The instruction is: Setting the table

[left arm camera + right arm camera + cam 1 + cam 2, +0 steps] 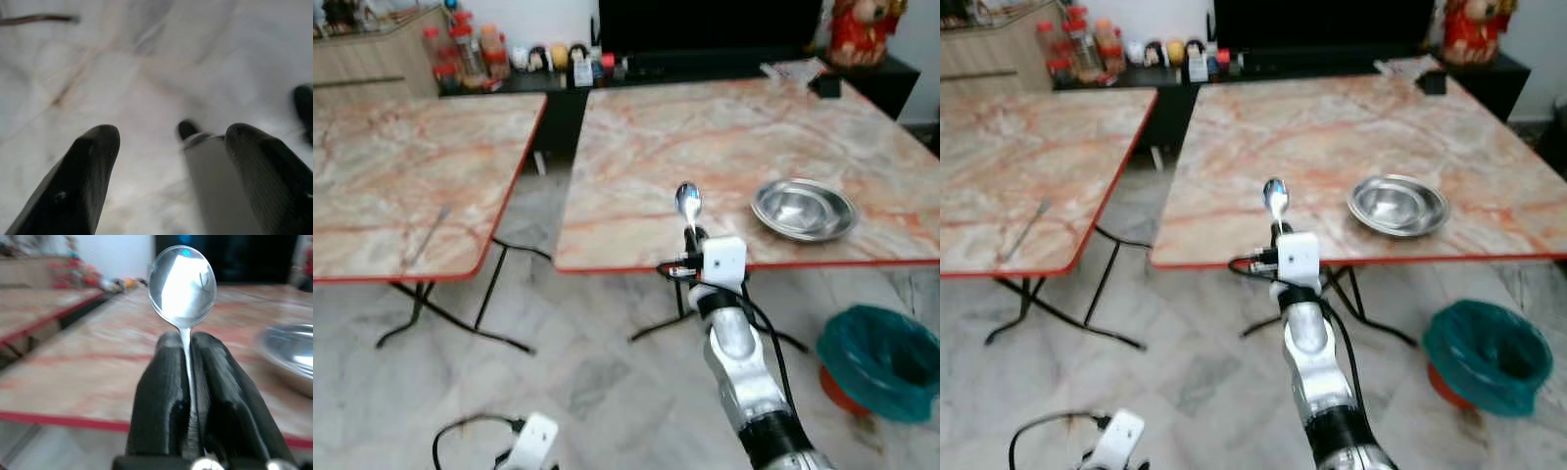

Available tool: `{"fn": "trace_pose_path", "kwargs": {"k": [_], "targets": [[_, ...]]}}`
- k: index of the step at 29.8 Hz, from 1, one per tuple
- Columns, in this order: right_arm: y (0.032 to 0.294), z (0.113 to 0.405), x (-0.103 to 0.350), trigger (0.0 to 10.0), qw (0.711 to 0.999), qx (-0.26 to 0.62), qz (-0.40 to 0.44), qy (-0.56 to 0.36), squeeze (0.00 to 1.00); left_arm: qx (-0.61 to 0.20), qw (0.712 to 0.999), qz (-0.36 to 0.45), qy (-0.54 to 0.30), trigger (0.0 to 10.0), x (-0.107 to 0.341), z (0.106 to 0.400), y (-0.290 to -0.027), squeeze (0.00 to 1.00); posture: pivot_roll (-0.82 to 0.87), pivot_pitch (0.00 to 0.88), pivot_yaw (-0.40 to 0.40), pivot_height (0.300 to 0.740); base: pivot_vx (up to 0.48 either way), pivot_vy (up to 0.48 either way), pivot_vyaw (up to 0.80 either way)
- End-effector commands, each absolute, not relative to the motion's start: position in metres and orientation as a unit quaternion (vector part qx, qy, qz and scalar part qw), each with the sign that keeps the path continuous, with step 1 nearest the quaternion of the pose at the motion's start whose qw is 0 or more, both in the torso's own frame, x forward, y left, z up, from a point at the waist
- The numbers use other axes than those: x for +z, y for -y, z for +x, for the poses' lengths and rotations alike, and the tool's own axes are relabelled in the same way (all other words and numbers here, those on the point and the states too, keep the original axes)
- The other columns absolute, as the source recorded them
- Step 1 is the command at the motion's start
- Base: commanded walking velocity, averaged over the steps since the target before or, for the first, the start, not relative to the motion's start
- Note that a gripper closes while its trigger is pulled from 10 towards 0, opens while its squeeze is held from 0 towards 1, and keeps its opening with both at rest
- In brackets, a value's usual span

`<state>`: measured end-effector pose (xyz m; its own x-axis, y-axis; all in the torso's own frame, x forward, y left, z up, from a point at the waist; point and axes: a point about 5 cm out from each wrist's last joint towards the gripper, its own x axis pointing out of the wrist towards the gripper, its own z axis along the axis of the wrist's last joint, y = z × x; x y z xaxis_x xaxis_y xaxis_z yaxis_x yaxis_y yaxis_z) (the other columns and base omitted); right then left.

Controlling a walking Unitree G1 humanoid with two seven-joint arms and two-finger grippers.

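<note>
My right gripper (691, 235) is shut on a metal spoon (687, 203), whose bowl (182, 281) points up and forward, at the near edge of the right marble table (724, 137). A steel bowl (803, 209) sits on that table to the right of the spoon, near the front edge. On the left marble table (401, 166) lies a thin metal utensil (429, 233). My left gripper (171, 161) hangs low over the floor, its black fingers (85, 171) spread open with nothing between them.
A teal-lined bin (881, 360) stands on the floor at the right, below the table edge. A dark sideboard (636, 73) with bottles and jars runs behind the tables. A gap of tiled floor (533, 225) separates the two tables, with folding legs (460, 313) beneath.
</note>
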<state>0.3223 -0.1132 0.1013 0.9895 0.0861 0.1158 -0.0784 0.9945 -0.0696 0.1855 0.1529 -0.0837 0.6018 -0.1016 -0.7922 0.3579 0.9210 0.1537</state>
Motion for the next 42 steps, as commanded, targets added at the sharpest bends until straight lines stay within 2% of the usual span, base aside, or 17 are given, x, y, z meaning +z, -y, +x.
{"fn": "trace_pose_path", "kwargs": {"k": [1,10,22,42], "targets": [[0.1072,0.3259,0.1111,10.0,0.996,0.045,-0.025,0.075,0.00,-0.128,0.879,0.156,-0.432,10.0,-0.0841,0.1849,-0.1574,0.00,-0.03,0.000,0.070,0.740,0.000,-0.401,0.00],[0.1077,0.3259,0.1104,10.0,0.996,0.044,-0.026,0.072,0.00,-0.127,0.880,0.156,-0.431,10.0,-0.0838,0.1853,-0.1583,0.00,-0.02,0.000,0.070,0.740,0.000,-0.390,0.00],[0.1068,0.3260,0.1107,10.0,0.996,0.045,-0.025,0.070,0.00,-0.122,0.883,0.143,-0.430,10.0,-0.0832,0.1862,-0.1586,0.00,-0.02,0.000,0.068,0.740,0.000,0.000,0.00],[0.1036,0.3272,0.1135,10.0,0.995,0.051,-0.020,0.077,0.00,-0.124,0.884,0.142,-0.428,10.0,-0.0831,0.1866,-0.1565,0.00,-0.03,0.000,0.060,0.740,0.453,0.000,-0.15]]}}
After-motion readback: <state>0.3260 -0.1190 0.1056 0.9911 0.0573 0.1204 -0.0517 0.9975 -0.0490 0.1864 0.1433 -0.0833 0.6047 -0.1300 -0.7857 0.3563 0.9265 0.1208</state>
